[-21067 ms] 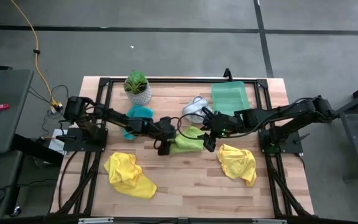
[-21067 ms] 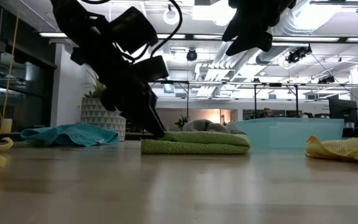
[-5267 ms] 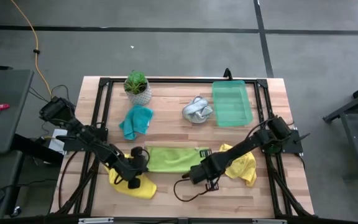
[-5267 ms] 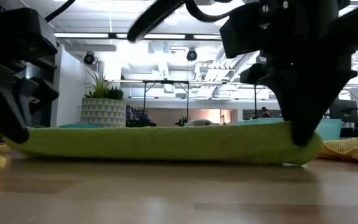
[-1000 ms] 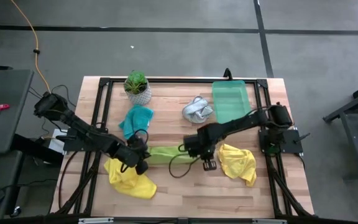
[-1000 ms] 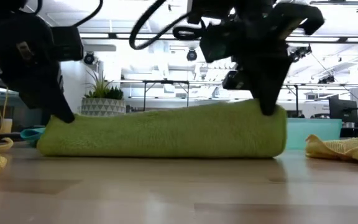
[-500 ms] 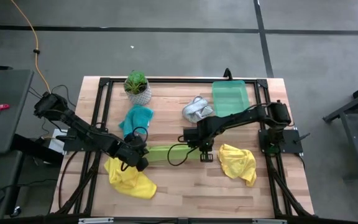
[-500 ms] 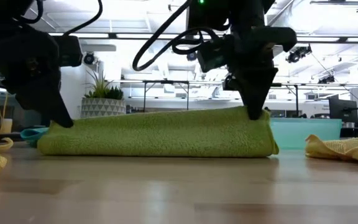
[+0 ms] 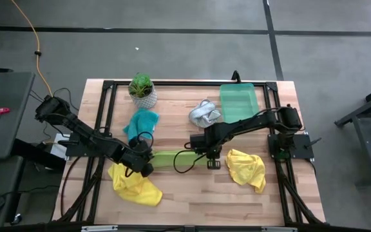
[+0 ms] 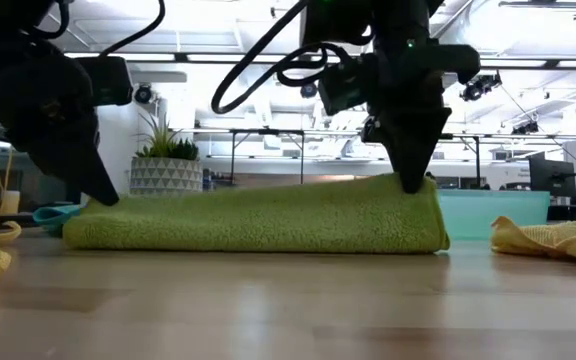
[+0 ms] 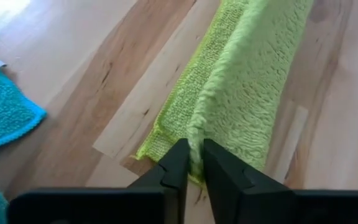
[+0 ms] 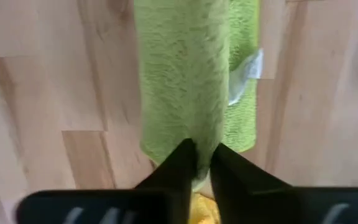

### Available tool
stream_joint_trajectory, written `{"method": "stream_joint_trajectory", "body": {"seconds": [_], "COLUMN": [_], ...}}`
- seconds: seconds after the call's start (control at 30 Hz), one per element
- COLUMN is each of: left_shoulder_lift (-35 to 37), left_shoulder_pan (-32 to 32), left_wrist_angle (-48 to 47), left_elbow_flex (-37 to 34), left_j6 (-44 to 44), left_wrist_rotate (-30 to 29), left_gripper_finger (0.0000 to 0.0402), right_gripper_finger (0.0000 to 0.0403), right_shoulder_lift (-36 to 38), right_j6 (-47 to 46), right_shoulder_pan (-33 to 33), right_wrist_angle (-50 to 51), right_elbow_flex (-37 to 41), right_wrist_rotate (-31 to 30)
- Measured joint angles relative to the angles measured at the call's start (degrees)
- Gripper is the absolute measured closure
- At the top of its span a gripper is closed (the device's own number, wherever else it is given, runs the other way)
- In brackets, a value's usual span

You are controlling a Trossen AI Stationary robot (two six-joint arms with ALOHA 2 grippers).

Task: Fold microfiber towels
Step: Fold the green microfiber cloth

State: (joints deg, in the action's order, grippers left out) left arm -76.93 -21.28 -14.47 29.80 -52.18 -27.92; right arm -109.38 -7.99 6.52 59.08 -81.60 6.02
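The lime green towel (image 9: pixel 172 158) is lying near the middle of the bench (image 9: pixel 192 200) as a long, narrow band, one layer doubled over another, so I judge its first lengthwise fold to be nearly laid down but not yet released. It is the only cloth being worked: one yellow towel (image 9: pixel 133 183) is sitting crumpled by the front left edge, the other yellow towel (image 9: pixel 246 169) is bunched at the front right, the teal towel (image 9: pixel 141 124) is lying loose toward the back left, and the grey-white towel (image 9: pixel 203 113) is heaped just beside the green tray (image 9: pixel 239 107). By that reading most of the task is remaining, with four cloths untouched and this one needing at least a crosswise fold. The left gripper (image 9: pixel 144 165) is pinching the band's left end; in its wrist view the fingers (image 11: pixel 178 163) are clenched on the raised fold edge of the cloth, which is running away between them. The right gripper (image 9: pixel 206 153) is pinching the opposite end, its fingers (image 12: pixel 181 158) closed on the rounded upper layer while the lower layer is lying flat on the wood beneath. In the low view both grippers are coming down onto the towel's top edge at its two ends, and the cloth between them is resting on the bench.
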Motion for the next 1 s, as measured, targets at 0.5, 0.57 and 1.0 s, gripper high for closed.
{"method": "stream_joint_trajectory", "body": {"seconds": [0.5, 0.57, 1.0], "left_shoulder_lift": [8.4, 9.3, 1.5], "left_shoulder_pan": [4.7, 4.1, -1.4], "left_wrist_angle": [-6.0, -3.8, 22.4], "left_elbow_flex": [0.0, 0.1, -6.5], "left_j6": [7.1, 8.9, 13.9], "left_wrist_rotate": [-0.2, -0.2, -6.9], "left_gripper_finger": [0.0233, 0.0230, 0.0317], "right_gripper_finger": [0.0204, 0.0203, 0.0306], "right_shoulder_lift": [2.6, 5.6, 26.2], "right_j6": [5.7, 6.8, -8.7], "right_shoulder_pan": [-1.3, -1.1, 0.4], "right_wrist_angle": [8.2, 4.4, -28.4], "right_elbow_flex": [1.2, 5.0, 28.7], "right_wrist_rotate": [-5.1, -2.6, 1.1]}}
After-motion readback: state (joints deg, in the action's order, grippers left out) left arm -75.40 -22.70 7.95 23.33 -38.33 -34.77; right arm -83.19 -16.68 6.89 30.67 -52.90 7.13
